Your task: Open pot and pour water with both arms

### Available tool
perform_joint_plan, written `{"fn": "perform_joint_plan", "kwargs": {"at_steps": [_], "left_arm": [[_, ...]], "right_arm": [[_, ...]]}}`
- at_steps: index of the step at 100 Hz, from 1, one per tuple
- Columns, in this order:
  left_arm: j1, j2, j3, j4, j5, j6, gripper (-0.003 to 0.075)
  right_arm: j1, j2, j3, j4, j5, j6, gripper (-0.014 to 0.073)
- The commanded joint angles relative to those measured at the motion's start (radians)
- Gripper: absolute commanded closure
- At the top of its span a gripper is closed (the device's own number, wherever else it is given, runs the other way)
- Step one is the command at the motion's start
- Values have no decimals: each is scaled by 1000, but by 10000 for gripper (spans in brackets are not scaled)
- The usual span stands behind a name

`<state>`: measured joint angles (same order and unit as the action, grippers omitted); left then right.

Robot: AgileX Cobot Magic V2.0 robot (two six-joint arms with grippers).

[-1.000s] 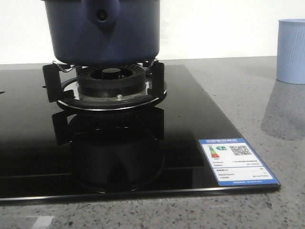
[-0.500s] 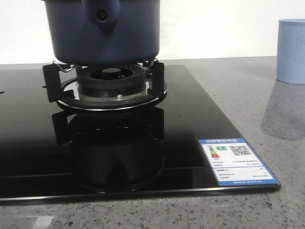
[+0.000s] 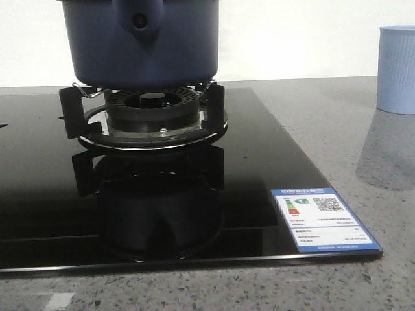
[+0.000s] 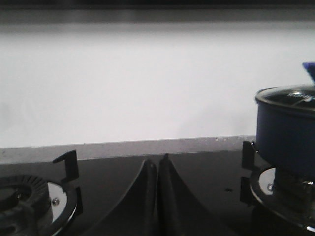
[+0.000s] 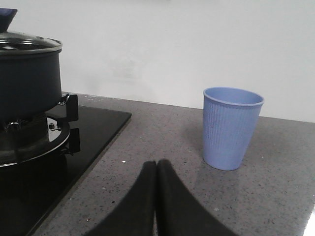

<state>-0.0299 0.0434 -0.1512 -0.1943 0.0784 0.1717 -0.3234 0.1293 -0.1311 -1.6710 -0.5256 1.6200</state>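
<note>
The dark navy pot (image 3: 144,42) stands on the burner grate (image 3: 148,116) of the black glass hob; its handle stub with a small hole faces the front camera. It shows in the left wrist view (image 4: 286,135) and the right wrist view (image 5: 28,78) with a glass lid (image 5: 27,43) on it. My left gripper (image 4: 157,161) is shut and empty, low over the hob between two burners. My right gripper (image 5: 156,164) is shut and empty over the grey counter, between the hob and the cup. Neither gripper shows in the front view.
A pale blue ribbed cup (image 5: 230,128) stands on the grey counter right of the hob, also in the front view (image 3: 396,68). A second burner (image 4: 29,201) lies left of the pot. A blue energy label (image 3: 323,219) sticks to the hob's front right corner. A white wall stands behind.
</note>
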Motion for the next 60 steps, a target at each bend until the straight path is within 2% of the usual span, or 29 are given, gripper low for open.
{"fn": "perform_joint_plan", "kwargs": {"at_steps": [1,20,25,60], "left_arm": [[20,12,33,111,-96,-134,741],[32,-71,165,153,-104,-172,741],[32,-77,163,153,-56,-172,741],[32,-77,161,144,-67,-172,741]], "right_arm": [[0,11,-25,27,13,-9,650],[0,11,-25,27,13,-9,650],[0,11,-25,27,13,-9,650],[0,11,-25,27,13,-9,650]]}}
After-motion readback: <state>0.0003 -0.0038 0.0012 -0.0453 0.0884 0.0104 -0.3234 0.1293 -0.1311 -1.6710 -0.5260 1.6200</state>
